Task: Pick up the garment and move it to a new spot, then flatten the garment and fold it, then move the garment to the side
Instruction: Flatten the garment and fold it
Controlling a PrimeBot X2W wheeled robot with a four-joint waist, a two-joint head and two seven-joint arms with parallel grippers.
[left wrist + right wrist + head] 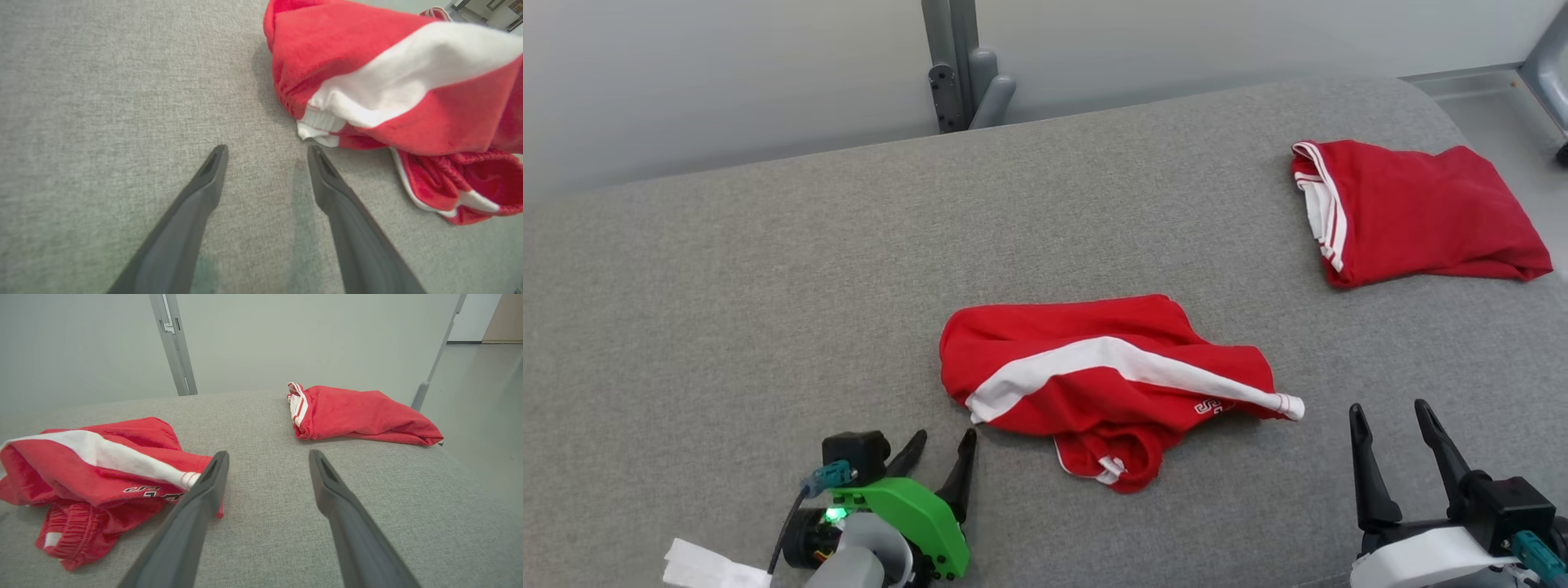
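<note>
Lying crumpled near the middle of the grey surface (727, 310), the red garment (1107, 384) has open room all along its left and far sides. Left fingers (958, 482) stand spread and empty just beside its near-left edge; right fingers (1370, 478) (also spread, empty) sit off its right end. A folded red cloth (1417, 212) occupies the far right corner, near the rounded edge.

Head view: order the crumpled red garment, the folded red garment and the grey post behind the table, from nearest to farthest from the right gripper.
From the right gripper:
1. Crumpled red garment, just to its left, striped end close to the fingertips.
2. Folded red garment, ahead, at the far right of the table.
3. Grey post, beyond the far edge, well to the left.
</note>
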